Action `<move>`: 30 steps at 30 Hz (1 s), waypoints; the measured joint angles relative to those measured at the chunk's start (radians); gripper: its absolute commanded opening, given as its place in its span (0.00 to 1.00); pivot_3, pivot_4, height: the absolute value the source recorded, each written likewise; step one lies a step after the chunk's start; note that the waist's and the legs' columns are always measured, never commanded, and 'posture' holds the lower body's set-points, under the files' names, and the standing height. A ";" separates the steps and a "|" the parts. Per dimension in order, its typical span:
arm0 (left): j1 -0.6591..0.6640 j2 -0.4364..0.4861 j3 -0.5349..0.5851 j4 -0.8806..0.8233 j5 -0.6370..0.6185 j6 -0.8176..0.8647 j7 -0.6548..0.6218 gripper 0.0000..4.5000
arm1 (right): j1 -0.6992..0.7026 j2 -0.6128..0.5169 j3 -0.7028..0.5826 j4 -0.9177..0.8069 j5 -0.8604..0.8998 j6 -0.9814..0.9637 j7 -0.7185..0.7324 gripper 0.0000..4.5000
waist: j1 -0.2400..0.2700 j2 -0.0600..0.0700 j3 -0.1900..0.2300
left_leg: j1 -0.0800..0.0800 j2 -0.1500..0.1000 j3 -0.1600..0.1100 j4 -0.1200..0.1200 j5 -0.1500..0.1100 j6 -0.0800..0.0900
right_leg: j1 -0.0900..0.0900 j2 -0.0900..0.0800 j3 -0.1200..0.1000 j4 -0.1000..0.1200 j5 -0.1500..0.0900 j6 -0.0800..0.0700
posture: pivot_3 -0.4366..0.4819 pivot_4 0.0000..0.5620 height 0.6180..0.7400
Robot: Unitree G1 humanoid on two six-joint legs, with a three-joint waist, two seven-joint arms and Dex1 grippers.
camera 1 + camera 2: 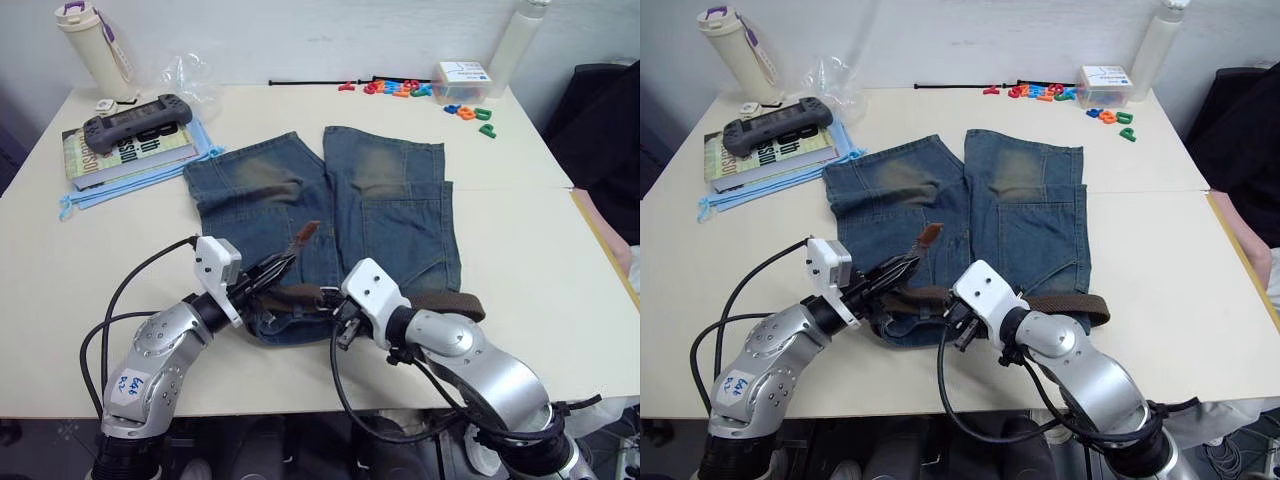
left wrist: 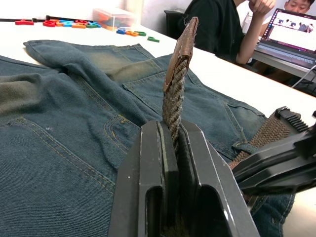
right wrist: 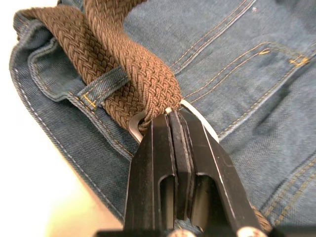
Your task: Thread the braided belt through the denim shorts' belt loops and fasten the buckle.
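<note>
**Both grippers clamped at the front of the waistband, belt end raised for the buckle**

Near the front table edge, seen from the head cameras, the denim shorts [image 1: 330, 215] lie flat with the waistband toward the robot and the legs pointing away. The braided belt [image 1: 445, 303] runs along that waistband, which suggests the threading is largely done. The left gripper [image 1: 272, 268] holds the belt's free end so its tip stands up over the denim, probably to keep it ready for feeding. The right gripper [image 1: 962, 322] sits just beside it at the waistband. Farther back, a clear plastic box [image 1: 459, 78] sits among coloured letters; what it holds cannot be made out. A game controller [image 1: 136, 118] rests on a book.

Along the left wrist view, the two black fingers [image 2: 143, 173] are clenched on the braided strap, which rises upright between them to a leather tip. The other gripper shows alongside, close by.

Along the right wrist view, the fingers [image 3: 153, 168] are pressed together on the silver buckle [image 3: 137, 129], whose frame peeks out from under the belt's folded end. A belt loop [image 3: 103, 85] crosses the strap just beside it, so the belt does pass under this loop. Holding the buckle steady looks meant to let the raised tip be brought into it.
</note>
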 measured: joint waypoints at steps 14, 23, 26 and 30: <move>-0.001 0.000 -0.003 0.000 0.000 0.000 0.001 0.00 | -0.010 -0.001 0.046 0.049 -0.020 -0.018 -0.018 0.01 | -0.001 0.000 0.000 | 0.001 0.000 0.000 0.000 0.000 0.000 | 0.000 0.000 0.000 0.001 0.000 0.000 | 0.48 0.27 0.72; -0.044 0.007 -0.046 -0.001 0.014 -0.005 -0.020 0.00 | -0.073 0.016 0.062 0.059 -0.018 0.094 -0.023 0.01 | -0.001 -0.002 -0.001 | 0.001 0.000 0.000 0.001 0.000 0.000 | 0.001 0.000 0.000 0.002 0.000 0.000 | 0.48 0.27 0.72; -0.086 0.007 -0.069 -0.001 0.015 0.007 -0.028 0.00 | -0.101 0.015 0.083 0.057 -0.018 0.138 -0.023 0.01 | 0.000 -0.003 -0.003 | 0.002 0.000 0.000 0.000 0.000 0.000 | 0.001 0.000 0.000 0.002 0.000 0.000 | 0.48 0.27 0.72; -0.143 0.007 -0.086 0.005 0.008 0.058 -0.030 0.00 | -0.128 0.007 0.107 0.052 -0.019 0.168 -0.024 0.01 | -0.001 -0.004 -0.003 | 0.002 0.000 0.000 0.000 0.001 0.000 | 0.001 0.000 0.000 0.002 0.000 0.000 | 0.48 0.27 0.72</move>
